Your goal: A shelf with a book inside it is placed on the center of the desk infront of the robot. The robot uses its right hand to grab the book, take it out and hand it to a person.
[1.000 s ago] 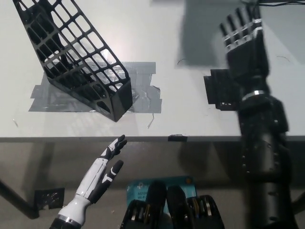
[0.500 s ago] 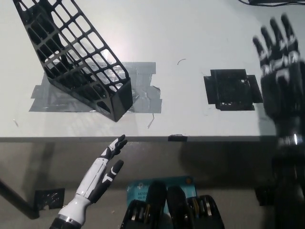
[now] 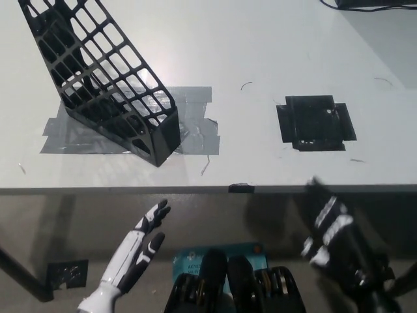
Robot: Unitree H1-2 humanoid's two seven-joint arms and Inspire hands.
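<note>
Judging the stage: no book shows anywhere and the shelf (image 3: 104, 85) looks empty, so the handover seems done and what is left is parking the arm.
Book: not in view; I cannot say where it is.
Shelf: black lattice, tilted, far left on the desk (image 3: 260, 59), standing on grey tape (image 3: 195, 130).
Right hand (image 3: 332, 231): low at the near right, below the desk edge, blurred; fingers look spread with nothing in them.
Left hand (image 3: 140, 244): resting near left under the desk edge, fingers apart, empty.
Black patch (image 3: 315, 122): flat on the desk, right of the shelf, well apart from it.
Doing it well: keep the right arm clear of the desk edge, move slowly, finish at the robot's side.
</note>
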